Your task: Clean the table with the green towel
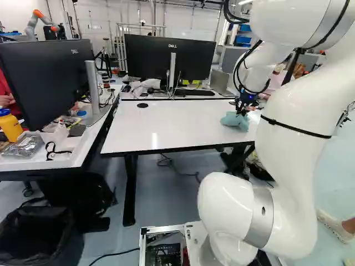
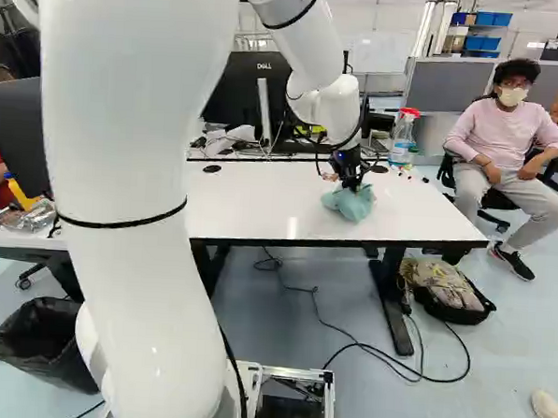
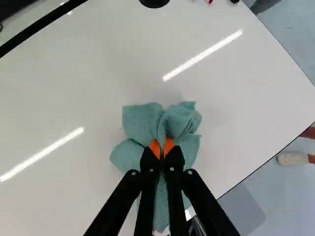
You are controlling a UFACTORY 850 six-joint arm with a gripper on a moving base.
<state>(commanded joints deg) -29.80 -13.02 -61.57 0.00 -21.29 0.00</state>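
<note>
Towel, green and crumpled, lay on the white table, toward its right side in the left base view; the hand had its fingers nearly together, pinching a fold of it.

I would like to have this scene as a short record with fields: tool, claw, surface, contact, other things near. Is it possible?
tool: green towel, bunched up
claw: closed, pinching the towel between its orange pads
surface: white table
towel place: toward the right side of the table in the left base view
contact: towel seems to touch the tabletop; exact extent cannot be told
near far edge: spray bottle
on side desk: yellow bottle
</note>
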